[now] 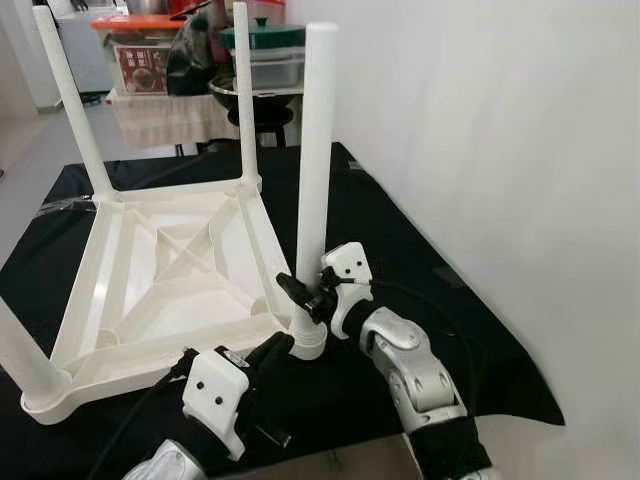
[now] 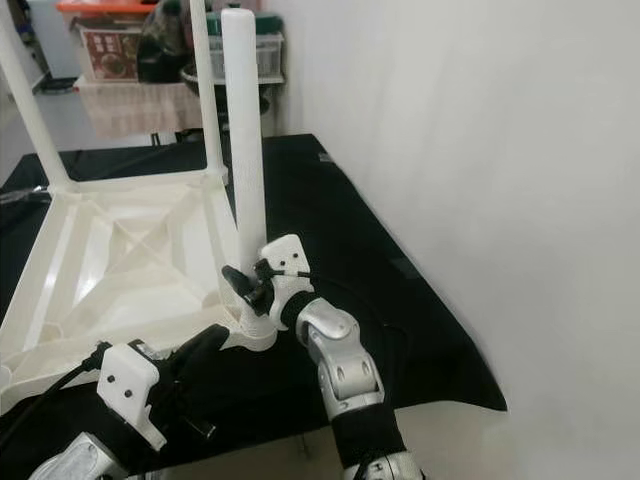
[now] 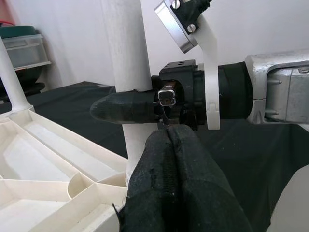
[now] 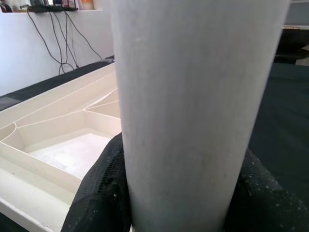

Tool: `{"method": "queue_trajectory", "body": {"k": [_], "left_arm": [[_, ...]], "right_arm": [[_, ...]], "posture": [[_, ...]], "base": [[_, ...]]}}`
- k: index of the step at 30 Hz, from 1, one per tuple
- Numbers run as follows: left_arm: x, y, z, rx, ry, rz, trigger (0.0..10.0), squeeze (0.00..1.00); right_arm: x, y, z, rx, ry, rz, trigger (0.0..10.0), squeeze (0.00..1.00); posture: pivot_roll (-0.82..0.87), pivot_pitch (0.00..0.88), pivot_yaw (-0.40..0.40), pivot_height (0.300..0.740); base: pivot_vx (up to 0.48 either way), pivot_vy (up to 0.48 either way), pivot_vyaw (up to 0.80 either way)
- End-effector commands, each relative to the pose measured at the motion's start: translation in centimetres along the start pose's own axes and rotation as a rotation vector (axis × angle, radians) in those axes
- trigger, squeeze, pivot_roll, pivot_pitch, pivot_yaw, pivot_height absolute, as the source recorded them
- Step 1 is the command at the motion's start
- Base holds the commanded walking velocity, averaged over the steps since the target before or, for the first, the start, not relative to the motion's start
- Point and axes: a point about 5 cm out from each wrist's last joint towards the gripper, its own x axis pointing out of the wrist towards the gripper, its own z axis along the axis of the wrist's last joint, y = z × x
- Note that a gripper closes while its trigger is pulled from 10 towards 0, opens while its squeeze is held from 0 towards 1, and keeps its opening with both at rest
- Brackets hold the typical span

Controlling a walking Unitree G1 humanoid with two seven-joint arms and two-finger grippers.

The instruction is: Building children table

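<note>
The white plastic children's table point(image 1: 110, 230) lies upside down on a black cloth, legs pointing up. Its near right leg point(image 1: 316, 150) stands upright in the corner socket point(image 1: 305, 340). My right gripper point(image 1: 301, 293) is shut on this leg low down, just above the socket. In the right wrist view the leg point(image 4: 193, 106) sits between both black fingers point(image 4: 96, 198). My left gripper point(image 1: 277, 349) is shut with nothing in it, its tips just before the same corner socket and below the right gripper. Two far legs point(image 1: 72, 95) stand in place, and a near left leg point(image 1: 22, 350) is partly cut off.
A white wall point(image 1: 500, 150) runs close along the right. The black cloth point(image 1: 400, 230) ends near my arms at the front. At the back stand plastic storage boxes point(image 1: 140, 50), a dark pot point(image 1: 262, 95) and a cloth-covered stand.
</note>
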Motion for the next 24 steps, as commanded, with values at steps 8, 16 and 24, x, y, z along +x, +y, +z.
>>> {"method": "queue_trajectory", "body": {"k": [8, 16, 24], "left_arm": [[0.1, -0.3, -0.4, -0.009, 0.006, -0.009, 10.0, 0.0], [0.1, -0.4, -0.6, -0.007, 0.006, -0.008, 10.0, 0.0], [0.0, -0.5, -0.6, -0.006, 0.007, -0.008, 10.0, 0.0]], "right_arm": [[-0.1, -0.5, 0.9, -0.004, 0.02, 0.138, 10.0, 1.0], [0.0, -3.8, 4.9, -0.16, 0.004, 0.589, 10.0, 0.0], [0.6, -5.0, 5.5, -0.142, 0.065, 0.697, 10.0, 0.0]], "posture": [[0.04, 0.0, -0.07, 0.74], [0.06, 0.0, -0.074, 0.74], [0.07, 0.0, -0.075, 0.74]], "base": [[0.0, 0.0, 0.0], [0.0, 0.0, 0.0], [0.0, 0.0, 0.0]]}}
